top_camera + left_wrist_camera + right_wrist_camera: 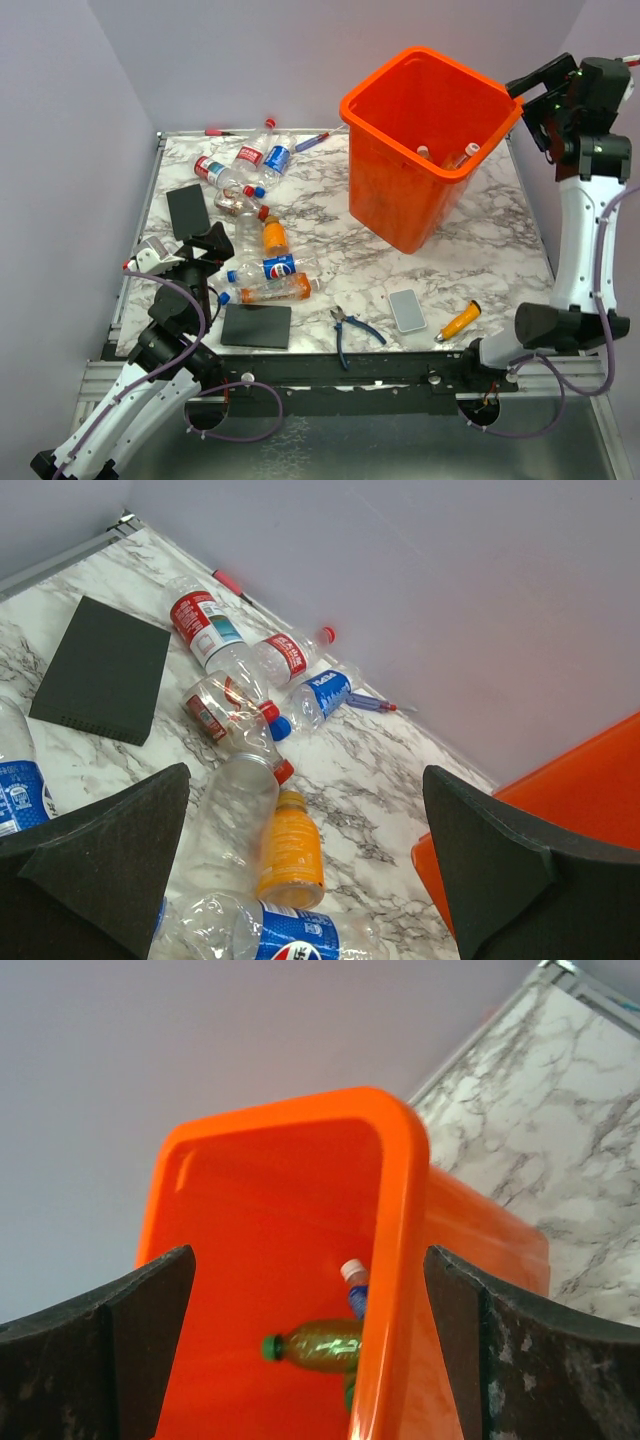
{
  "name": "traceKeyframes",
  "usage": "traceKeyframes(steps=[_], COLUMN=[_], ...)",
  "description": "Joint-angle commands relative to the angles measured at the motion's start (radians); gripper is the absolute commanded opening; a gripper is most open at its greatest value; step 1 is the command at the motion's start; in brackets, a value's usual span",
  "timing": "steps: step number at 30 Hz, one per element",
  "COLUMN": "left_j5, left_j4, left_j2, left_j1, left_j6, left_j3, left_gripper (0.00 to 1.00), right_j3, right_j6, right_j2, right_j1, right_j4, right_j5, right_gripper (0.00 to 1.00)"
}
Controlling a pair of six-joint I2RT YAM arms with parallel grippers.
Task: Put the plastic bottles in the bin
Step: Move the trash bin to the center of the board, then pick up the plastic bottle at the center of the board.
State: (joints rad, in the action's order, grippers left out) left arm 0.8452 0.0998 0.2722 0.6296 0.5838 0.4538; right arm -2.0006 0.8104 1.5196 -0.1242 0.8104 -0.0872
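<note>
Well, my right gripper [310,1257] gapes wide at the bin's [400,1200] far-right rim. My left gripper [305,777] is spread too, by a Pepsi bottle [277,267] lying left-right, cap left.

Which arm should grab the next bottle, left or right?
Left, probably. The left hand hangs open beside the bottles clustered on the table's left side; the right hand is open at the bin's rim, across the table.

Pepsi logo on blue label of clear bottle [285,935], bottom centre, left wrist view. White print on red-label bottle [205,620], upper left: illegible.
</note>
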Motion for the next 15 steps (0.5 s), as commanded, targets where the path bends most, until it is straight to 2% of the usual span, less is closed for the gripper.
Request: traceKeyframes(steps=[1, 5, 9, 15], left_j5=[-0.009, -0.007, -0.006, -0.007], left_j4=[0.008, 0.009, 0.014, 0.015], left_j2=[0.0, 0.011, 0.024, 0.045], left_j1=[0.002, 0.002, 0.002, 0.002], left_j6=[-0.003, -0.006, -0.009, -0.016], left_j3=[-0.004, -0.003, 0.003, 0.005], left_gripper=[0.99, 0.99, 0.99, 0.99], right_j3=[0.063, 0.252, 0.52, 0.892], right_j6=[-0.031, -0.107, -0.141, -0.221], right_j2=[-0.173, -0.369, -0.606, -0.909], right_j1=[0.004, 0.073, 0.123, 0.164], right_j4=[-0.056, -0.268, -0.491, -0.456], right_j5=[0.2, 0.471, 0.763, 0.822], right_gripper=[1.0, 1.0, 1.0, 1.0])
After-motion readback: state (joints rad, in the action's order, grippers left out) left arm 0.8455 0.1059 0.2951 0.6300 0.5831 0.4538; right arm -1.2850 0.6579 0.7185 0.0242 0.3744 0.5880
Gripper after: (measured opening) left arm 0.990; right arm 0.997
